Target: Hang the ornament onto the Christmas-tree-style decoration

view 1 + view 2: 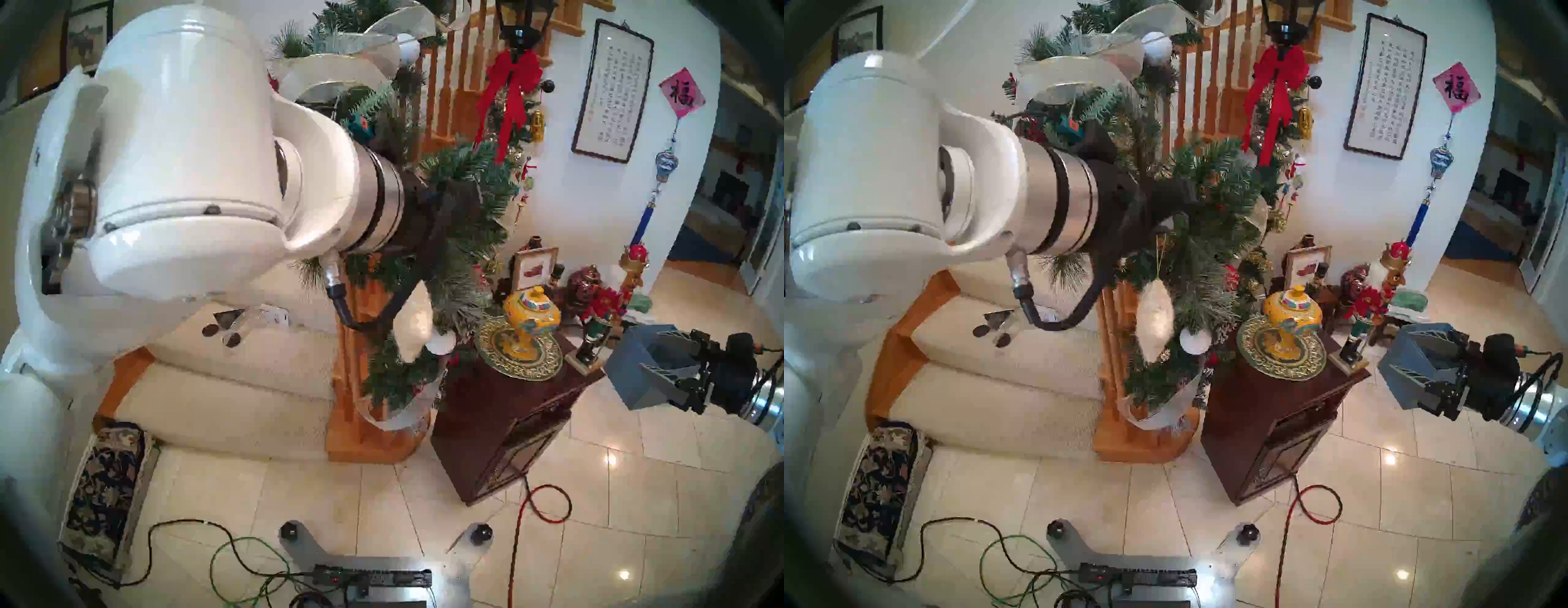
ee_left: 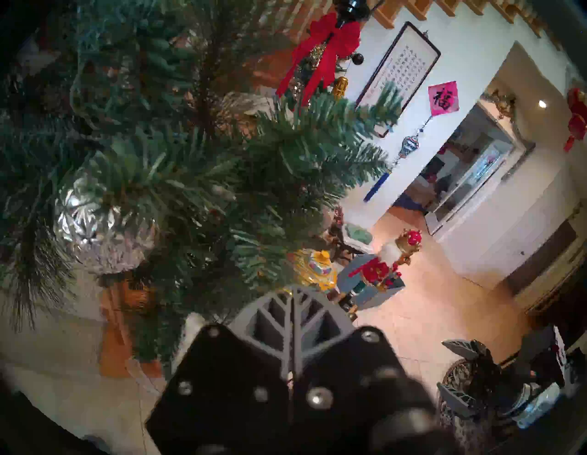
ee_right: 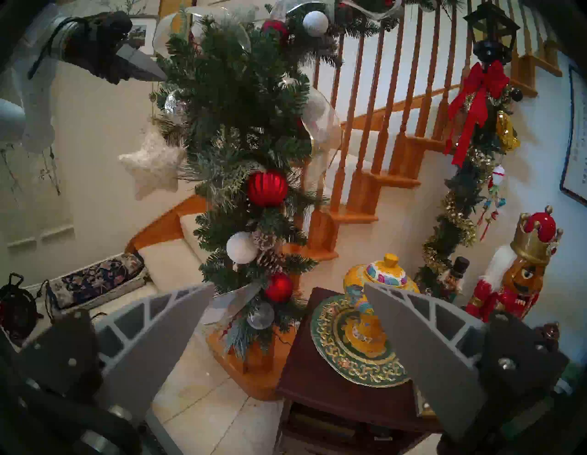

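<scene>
Here the star ornament (image 3: 151, 165) dangles at 6 o'clock beneath the left fingers (image 3: 149, 68), pinched together apparently on its string at the garland (image 3: 235, 133); right fingers (image 3: 286, 336) wide, empty.

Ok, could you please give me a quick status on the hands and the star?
Left hand shut at the garland, pinching the string. Star dangling below, beside the branches, not yet hung. Right hand open, clear.

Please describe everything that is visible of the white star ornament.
The white star ornament is a puffy five-pointed star of fuzzy, faintly sparkly fabric. It hangs by a thin gold string below the left gripper, whose fingers are shut at the string's top, beside the green garland. Its right points brush the needles. In the head views it shows edge-on.
</scene>
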`<move>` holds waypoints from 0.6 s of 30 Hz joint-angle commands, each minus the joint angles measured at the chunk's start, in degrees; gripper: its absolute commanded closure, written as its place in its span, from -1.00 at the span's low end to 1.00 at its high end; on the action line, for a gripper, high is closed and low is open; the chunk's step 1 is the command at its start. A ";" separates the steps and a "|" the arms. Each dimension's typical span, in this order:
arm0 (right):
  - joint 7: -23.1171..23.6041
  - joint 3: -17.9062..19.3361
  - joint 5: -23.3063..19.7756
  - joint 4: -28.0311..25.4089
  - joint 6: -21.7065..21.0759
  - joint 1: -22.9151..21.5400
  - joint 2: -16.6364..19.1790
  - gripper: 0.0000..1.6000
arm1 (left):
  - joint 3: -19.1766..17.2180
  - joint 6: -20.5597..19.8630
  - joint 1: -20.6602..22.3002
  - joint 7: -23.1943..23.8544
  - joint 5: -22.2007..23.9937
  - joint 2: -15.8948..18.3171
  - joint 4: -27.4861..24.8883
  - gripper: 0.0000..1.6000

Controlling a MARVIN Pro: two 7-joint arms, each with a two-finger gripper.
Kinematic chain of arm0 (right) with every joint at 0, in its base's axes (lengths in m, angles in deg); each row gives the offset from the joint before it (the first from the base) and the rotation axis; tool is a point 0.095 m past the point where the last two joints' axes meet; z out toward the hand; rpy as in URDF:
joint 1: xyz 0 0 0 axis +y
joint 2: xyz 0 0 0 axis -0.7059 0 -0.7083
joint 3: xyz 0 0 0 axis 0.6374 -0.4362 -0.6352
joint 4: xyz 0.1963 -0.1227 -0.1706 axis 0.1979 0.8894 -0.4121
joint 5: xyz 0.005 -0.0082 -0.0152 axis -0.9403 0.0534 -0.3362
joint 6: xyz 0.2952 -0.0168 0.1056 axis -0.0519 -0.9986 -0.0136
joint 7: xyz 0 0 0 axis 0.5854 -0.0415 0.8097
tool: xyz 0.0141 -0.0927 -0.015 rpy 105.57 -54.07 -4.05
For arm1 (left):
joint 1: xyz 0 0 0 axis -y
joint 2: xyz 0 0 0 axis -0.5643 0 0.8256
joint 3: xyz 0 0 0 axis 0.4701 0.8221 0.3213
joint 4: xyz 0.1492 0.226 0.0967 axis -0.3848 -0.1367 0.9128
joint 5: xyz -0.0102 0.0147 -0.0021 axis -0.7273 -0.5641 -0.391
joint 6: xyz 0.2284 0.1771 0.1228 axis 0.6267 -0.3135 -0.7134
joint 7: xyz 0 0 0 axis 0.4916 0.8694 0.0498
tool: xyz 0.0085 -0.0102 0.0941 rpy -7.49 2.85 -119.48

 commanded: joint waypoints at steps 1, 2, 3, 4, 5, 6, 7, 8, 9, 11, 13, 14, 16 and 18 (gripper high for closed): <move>5.86 0.15 0.07 0.00 0.04 -0.25 0.12 -1.00 | 0.68 -0.53 1.65 0.15 -2.02 0.39 0.04 1.00; 5.93 0.15 0.05 0.01 0.04 -0.25 0.12 -1.00 | 0.88 -0.55 1.73 0.15 -2.28 0.45 0.04 1.00; 6.04 0.15 0.03 0.03 0.04 -0.26 0.12 -1.00 | 1.05 -0.57 1.83 0.15 -2.53 0.53 0.04 1.00; 6.27 0.15 -0.03 0.06 0.04 -0.27 0.13 -1.00 | 1.13 -0.58 1.89 0.15 -2.70 0.61 0.04 1.00; 6.21 0.15 -0.01 0.05 0.04 -0.27 0.13 -1.00 | 1.24 -0.58 1.99 0.15 -2.97 0.71 0.04 1.00; 6.55 0.15 -0.10 0.10 0.04 -0.29 0.14 -1.00 | 1.32 -0.58 2.06 0.15 -3.20 0.82 0.04 1.00; 5.46 0.15 0.17 -0.05 0.04 -0.23 0.11 -1.00 | 1.38 -0.63 2.12 0.15 -3.38 0.91 0.04 1.00; 5.85 0.15 0.07 0.00 0.04 -0.25 0.12 -1.00 | 1.43 -0.67 2.18 0.15 -3.61 1.05 0.04 1.00; 6.37 0.15 -0.05 0.07 0.04 -0.28 0.13 -1.00 | 1.43 -0.66 2.22 0.15 -3.79 1.15 0.04 1.00; 6.04 0.15 0.03 0.03 0.04 -0.26 0.13 -1.00 | 1.44 -0.74 2.33 0.15 -4.14 1.33 0.04 1.00; 6.55 0.15 -0.09 0.10 0.04 -0.29 0.14 -1.00 | 1.29 -0.74 2.48 0.15 -4.45 1.40 0.04 1.00; 5.72 0.15 0.12 -0.01 0.04 -0.25 0.12 -1.00 | 1.26 -0.77 2.55 0.15 -4.60 1.43 0.04 1.00; 5.82 0.15 0.10 0.00 0.04 -0.25 0.12 -1.00 | 1.14 -0.81 2.75 0.15 -4.91 1.43 0.04 1.00; 4.12 0.15 0.53 -0.23 0.04 -0.17 0.08 -1.00 | 1.08 -0.84 2.91 0.15 -5.13 1.42 0.04 1.00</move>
